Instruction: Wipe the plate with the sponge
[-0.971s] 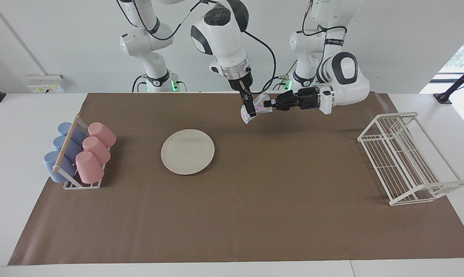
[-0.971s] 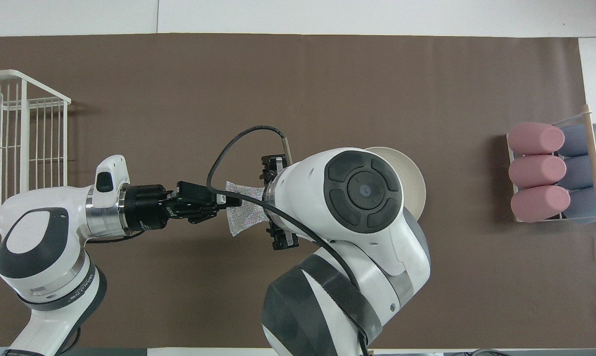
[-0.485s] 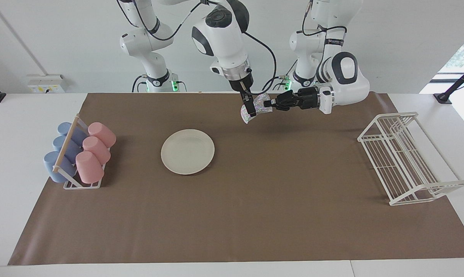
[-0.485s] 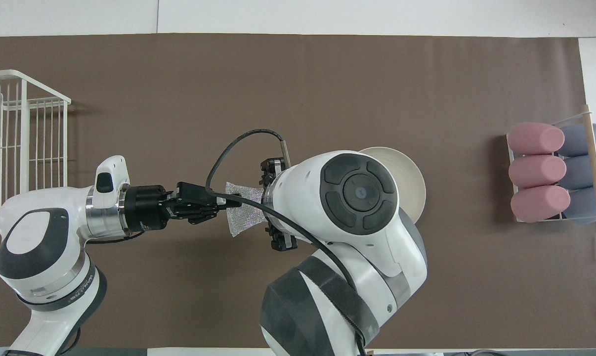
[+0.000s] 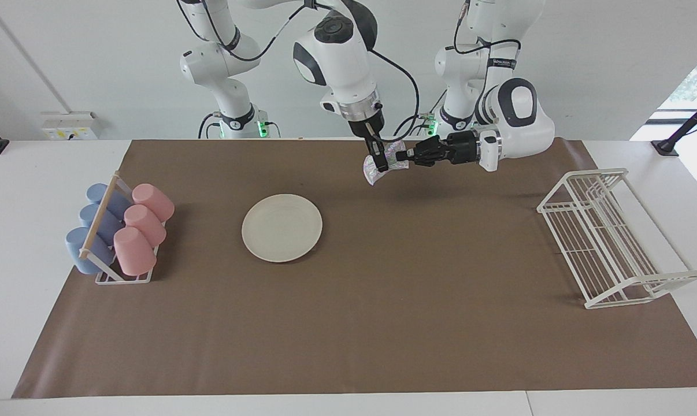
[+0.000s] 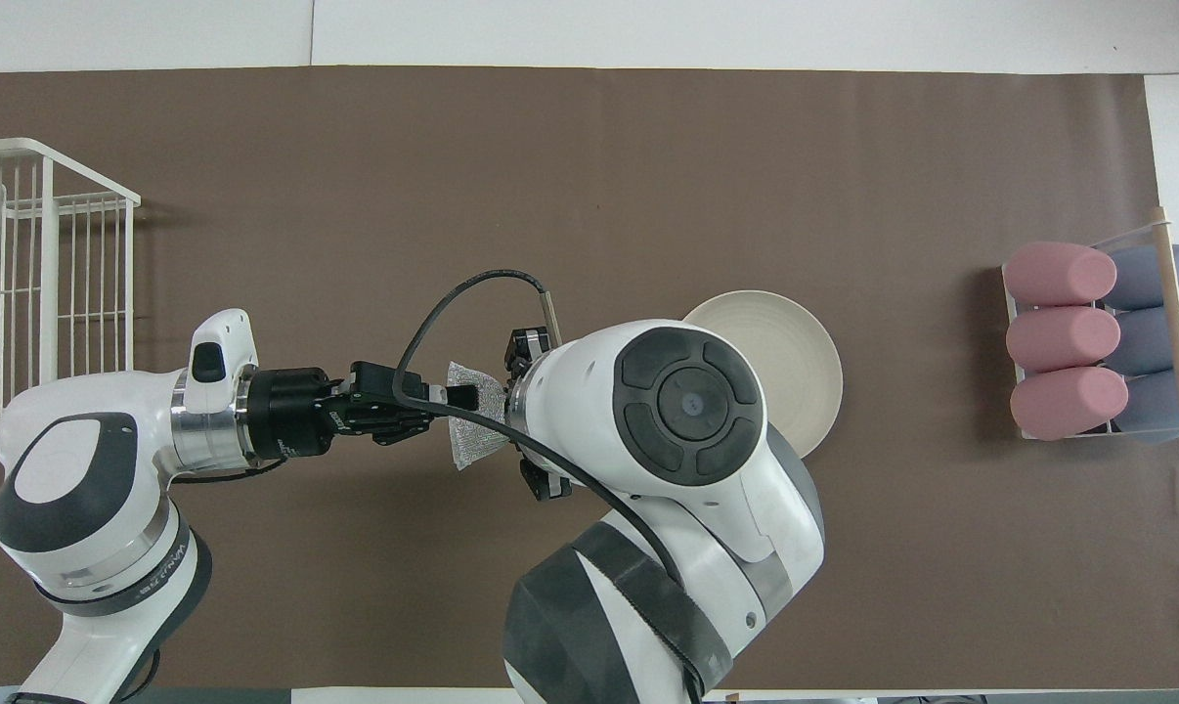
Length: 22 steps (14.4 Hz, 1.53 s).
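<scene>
The silvery glittery sponge (image 5: 390, 157) hangs in the air over the mat, close to the middle of the table. My left gripper (image 5: 403, 155) reaches in level from the left arm's end and is shut on one edge of it. My right gripper (image 5: 377, 162) points down from above at the sponge's free end. Seen from overhead, the sponge (image 6: 472, 445) shows between the left gripper (image 6: 453, 399) and the right arm's wrist, which covers its own fingertips. The cream-white plate (image 5: 282, 227) lies flat on the mat, toward the right arm's end; the right arm hides part of the plate (image 6: 790, 352) from above.
A rack of pink and blue cups (image 5: 117, 231) stands at the right arm's end of the table. A white wire dish rack (image 5: 608, 237) stands at the left arm's end. The brown mat (image 5: 383, 323) covers the table.
The right arm has shifted a little toward the left gripper, covering more of the sponge and less of the plate from above. The left arm and sponge stay put.
</scene>
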Available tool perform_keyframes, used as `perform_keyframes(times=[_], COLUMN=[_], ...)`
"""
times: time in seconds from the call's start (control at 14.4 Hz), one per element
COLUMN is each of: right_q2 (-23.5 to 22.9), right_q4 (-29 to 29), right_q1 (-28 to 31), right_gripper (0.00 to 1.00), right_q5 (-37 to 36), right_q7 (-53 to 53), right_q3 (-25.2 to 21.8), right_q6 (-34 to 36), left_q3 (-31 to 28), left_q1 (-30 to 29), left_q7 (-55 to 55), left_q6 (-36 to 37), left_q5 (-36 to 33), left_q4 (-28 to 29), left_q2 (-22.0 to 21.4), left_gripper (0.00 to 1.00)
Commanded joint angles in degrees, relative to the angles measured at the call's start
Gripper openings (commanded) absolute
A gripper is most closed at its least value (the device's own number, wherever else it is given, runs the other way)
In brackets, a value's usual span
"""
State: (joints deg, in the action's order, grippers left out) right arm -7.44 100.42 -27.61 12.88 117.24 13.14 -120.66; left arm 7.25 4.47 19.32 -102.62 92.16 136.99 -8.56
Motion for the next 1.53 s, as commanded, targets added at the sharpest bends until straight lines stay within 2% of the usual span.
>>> perform_keyframes(times=[0.0, 0.14, 0.35, 0.42, 0.49, 0.55, 0.76, 0.97, 1.11, 1.18, 1.32, 1.46], right_q2=[0.9, 0.8, 1.0, 1.0, 1.0, 1.0, 1.1, 1.6, 2.2, 3.2, 5.9, 6.3], right_q4=[1.0, 0.5, 0.6, 0.6, 0.6, 0.6, 0.9, 1.3, 2.8, 6.1, 15.3, 22.2], right_q1=[0.6, 0.9, 1.0, 1.2, 1.2, 1.1, 1.2, 4.7, 6.9, 8.9, 14.3, 16.4], right_gripper=[0.11, 0.07, 0.07, 0.07, 0.06, 0.04, 0.03, 0.0, 0.0, 0.0, 0.0, 0.0], right_q5=[-0.2, -0.2, -0.3, -0.4, -0.5, -0.6, -1.1, -5.3, -6.2, -6.2, -6.2, -6.2], right_q7=[-1.1, -1.1, -1.2, -1.2, -1.2, -1.3, -3.6, -7.9, -10.8, -14.2, -24.0, -28.3], right_q3=[0.2, 0.2, 0.1, 0.1, 0.1, 0.1, 0.0, -0.1, -0.2, -0.1, 0.0, 0.0], right_q6=[-0.6, -0.6, -0.2, -0.1, -0.1, -0.1, 0.5, 5.2, 6.0, 4.8, -2.4, -9.7], left_q3=[-0.7, -0.7, -0.7, -0.7, -0.6, -0.6, -0.6, -0.6, -0.7, -0.7, -0.7, -0.8], left_q1=[0.9, 1.0, 1.1, 1.1, 1.1, 1.1, 1.0, 0.7, 0.4, 0.3, -0.2, -2.0], left_q7=[0.9, 1.0, 1.1, 1.1, 1.1, 0.5, 0.4, 0.4, 0.4, 0.4, 0.5, 0.7], left_q6=[-0.6, -0.6, -0.5, -0.5, -0.7, -0.6, -0.6, -0.6, -0.6, -0.6, -0.6, -0.3], left_q5=[1.4, 1.4, 1.3, 1.2, 1.1, 1.0, 0.8, 0.8, 0.8, 0.8, 0.7, 0.6], left_q4=[2.1, 2.1, 2.1, 2.1, 2.1, 2.1, 2.1, 2.1, 2.1, 2.1, 2.1, 1.8], left_q2=[-2.3, -2.3, -2.3, -2.3, -2.3, -2.3, -2.3, -2.4, -2.3, -2.4, -2.3, -2.3], left_gripper=[0.0, 0.0, 0.0, 0.25, 0.96, 1.0, 1.0, 1.0, 1.0, 1.0, 1.0, 1.0])
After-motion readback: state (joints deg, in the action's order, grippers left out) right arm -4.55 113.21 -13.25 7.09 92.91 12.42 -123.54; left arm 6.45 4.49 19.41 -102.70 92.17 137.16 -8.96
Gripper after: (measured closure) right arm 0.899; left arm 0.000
